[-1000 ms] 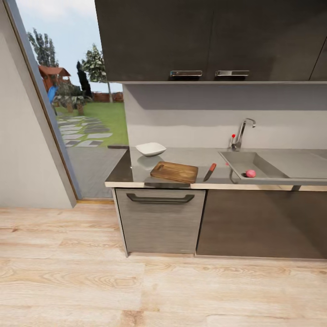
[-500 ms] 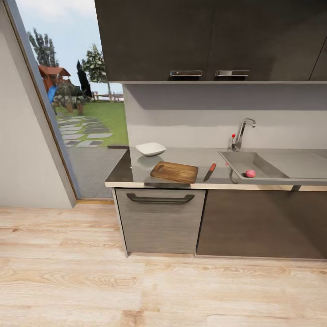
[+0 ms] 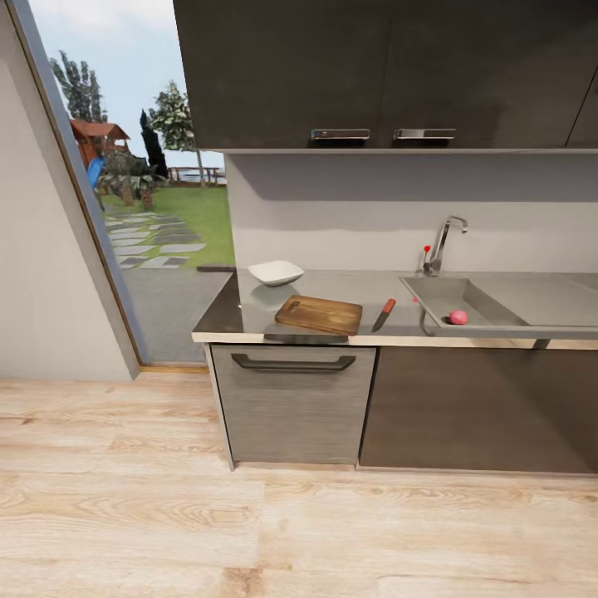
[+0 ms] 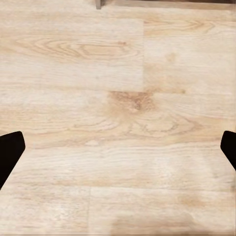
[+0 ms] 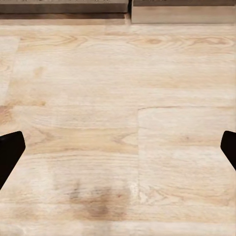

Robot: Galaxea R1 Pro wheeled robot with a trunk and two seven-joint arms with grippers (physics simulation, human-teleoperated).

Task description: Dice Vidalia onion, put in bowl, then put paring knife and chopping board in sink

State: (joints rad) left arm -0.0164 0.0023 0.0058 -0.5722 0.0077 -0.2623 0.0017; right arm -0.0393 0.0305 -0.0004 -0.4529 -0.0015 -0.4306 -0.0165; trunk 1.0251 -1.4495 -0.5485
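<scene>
Onion [image 3: 458, 316] lay in the sink [image 3: 498, 301], far ahead of our grippers. Both the left gripper [image 4: 118, 147] and right gripper [image 5: 118, 147] were wide open, empty, above floor. We judged we should drive closer first.

The bowl [image 3: 276, 272] is plain glossy white. The chopping board [image 3: 319, 315] is warm brown with streaked grain. The paring knife [image 3: 383, 315] has a red handle and a dark blade. The onion [image 3: 458, 317] is pinkish red inside the grey sink [image 3: 498, 303]. The surface [image 3: 349, 291] is glossy grey. The floor [image 3: 249, 531] is pale blond wood with wavy grain. The fingers [image 4: 10, 152] are black.
</scene>
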